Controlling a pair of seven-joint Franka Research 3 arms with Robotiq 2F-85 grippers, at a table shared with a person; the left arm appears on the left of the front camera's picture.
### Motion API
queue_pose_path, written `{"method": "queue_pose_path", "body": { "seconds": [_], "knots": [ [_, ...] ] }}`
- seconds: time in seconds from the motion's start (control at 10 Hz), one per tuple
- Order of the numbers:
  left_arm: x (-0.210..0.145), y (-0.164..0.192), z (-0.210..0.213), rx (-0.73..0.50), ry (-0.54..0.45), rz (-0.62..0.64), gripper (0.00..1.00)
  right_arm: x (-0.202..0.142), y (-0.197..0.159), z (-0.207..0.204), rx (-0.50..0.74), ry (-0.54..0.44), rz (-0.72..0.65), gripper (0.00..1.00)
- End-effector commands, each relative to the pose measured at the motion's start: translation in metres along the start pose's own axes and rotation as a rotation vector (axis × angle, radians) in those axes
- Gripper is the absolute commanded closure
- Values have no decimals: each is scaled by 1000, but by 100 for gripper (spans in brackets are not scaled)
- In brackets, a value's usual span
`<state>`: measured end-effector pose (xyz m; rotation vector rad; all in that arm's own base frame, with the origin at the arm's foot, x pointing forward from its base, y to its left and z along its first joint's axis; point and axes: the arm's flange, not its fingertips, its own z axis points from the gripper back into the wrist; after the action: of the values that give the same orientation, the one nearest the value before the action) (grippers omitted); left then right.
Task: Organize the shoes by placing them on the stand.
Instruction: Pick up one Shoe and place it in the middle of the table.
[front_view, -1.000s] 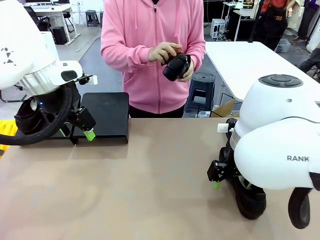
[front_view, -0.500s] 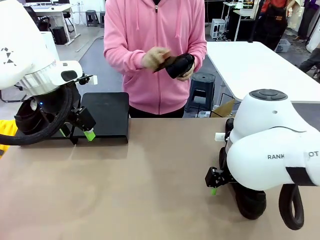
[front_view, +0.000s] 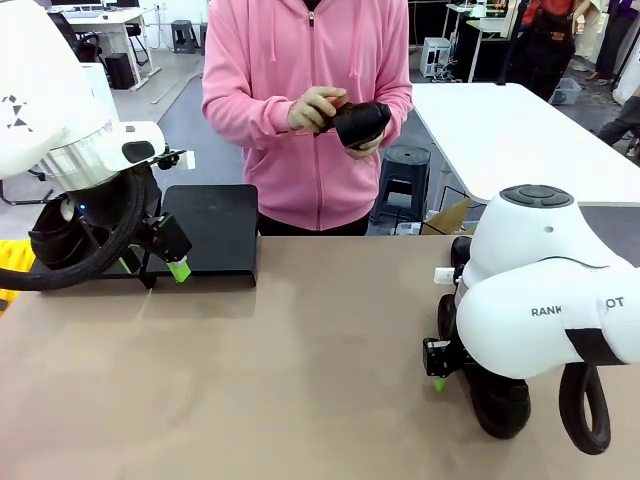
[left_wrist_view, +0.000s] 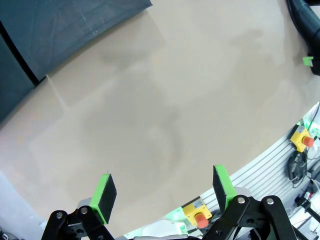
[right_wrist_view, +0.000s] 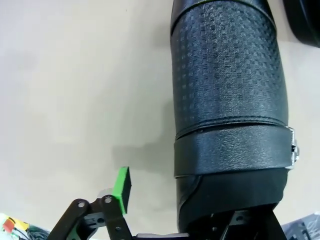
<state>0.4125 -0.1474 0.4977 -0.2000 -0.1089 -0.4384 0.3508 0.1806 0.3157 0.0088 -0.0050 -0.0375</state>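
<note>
Tan worktop (front_view: 300, 380) runs across the whole front view, with a person in a pink hooded top (front_view: 300, 150) standing at its far edge and white tables behind. Both of the person's hands (front_view: 315, 108) hold a glossy black shoe (front_view: 358, 123) up at chest height, well above the surface. At the far left lies the stand (front_view: 215, 225), a low matte black platform whose near edge bends down; the left wrist view shows it as two dark panels side by side with a thin gap between them. Just in front of it hangs the left gripper (front_view: 152, 268), its green pads (left_wrist_view: 105, 192) spread wide over bare worktop with nothing between the jaws. At the near right, the right gripper (front_view: 445, 365) is down at the surface under its bulky white arm, beside a grained black shoe (right_wrist_view: 227, 90) that lies flat on the worktop, well apart from the stand. In the right wrist view this shoe, with a strap and a small metal buckle across it, runs up between the jaws. One green pad (right_wrist_view: 122, 186) stands just beside the shoe with a strip of worktop showing between them, not touching it. The other finger is hidden behind the shoe, so the jaws straddle it without a visible grip.
</note>
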Motion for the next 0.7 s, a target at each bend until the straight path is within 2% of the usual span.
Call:
{"method": "queue_pose_path", "body": {
  "seconds": [0.0, 0.1, 0.6],
  "knots": [
    [-4, 1, 1, 14, 6, 1, 0, -22, -16, -15, -18, -26, 17, 92],
    [-4, 1, 1, 14, 6, 1, 0, -22, -17, -14, -25, -29, 19, 100],
    [-4, 1, 1, 14, 6, 1, 0, -25, -22, -3, -86, -50, 2, 100]
  ]
}}
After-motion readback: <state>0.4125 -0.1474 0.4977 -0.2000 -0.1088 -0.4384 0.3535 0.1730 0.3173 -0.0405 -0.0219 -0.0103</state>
